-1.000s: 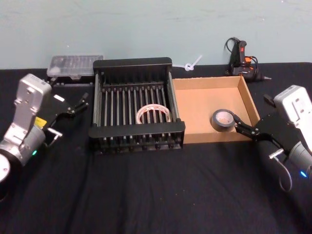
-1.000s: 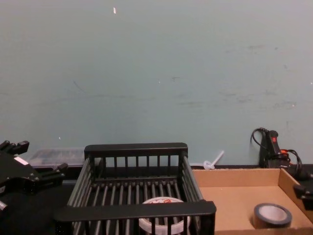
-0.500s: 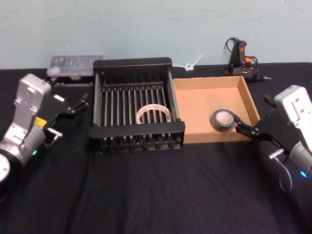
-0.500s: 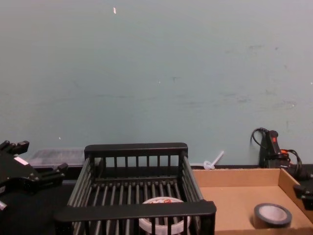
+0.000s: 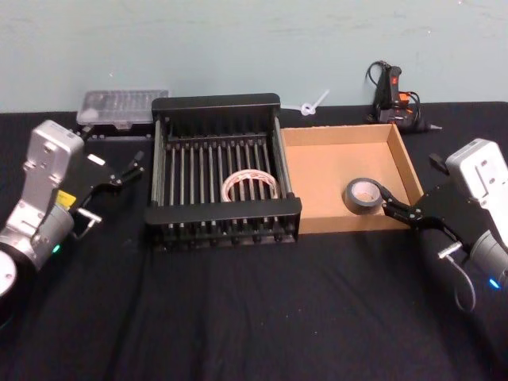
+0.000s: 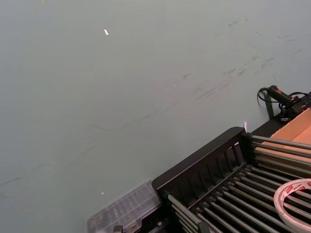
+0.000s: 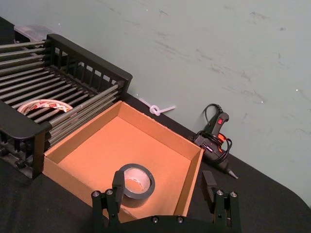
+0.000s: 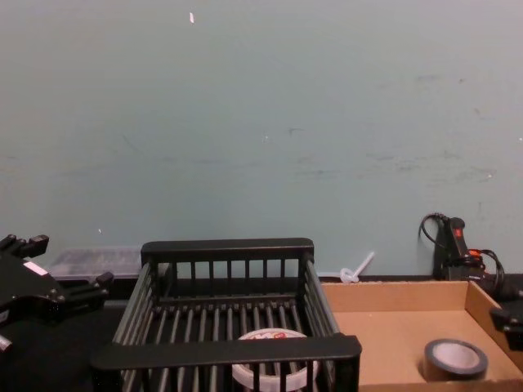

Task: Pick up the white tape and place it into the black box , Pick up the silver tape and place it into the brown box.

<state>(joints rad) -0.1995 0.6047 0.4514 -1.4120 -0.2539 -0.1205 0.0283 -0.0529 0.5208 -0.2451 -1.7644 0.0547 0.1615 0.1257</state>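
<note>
We see the black box [image 5: 222,171] at the middle of the desk's far half, with the brown box [image 5: 346,176] touching its right side. The white tape [image 5: 250,186] lies flat on the black box's slatted floor, a little right of its middle. The silver tape [image 5: 364,195] lies in the brown box by its near wall. Our right gripper [image 7: 162,194] hangs spread open just at the brown box's near right corner, empty. Our left gripper [image 5: 127,170] sits left of the black box, fingers parted, holding nothing.
</note>
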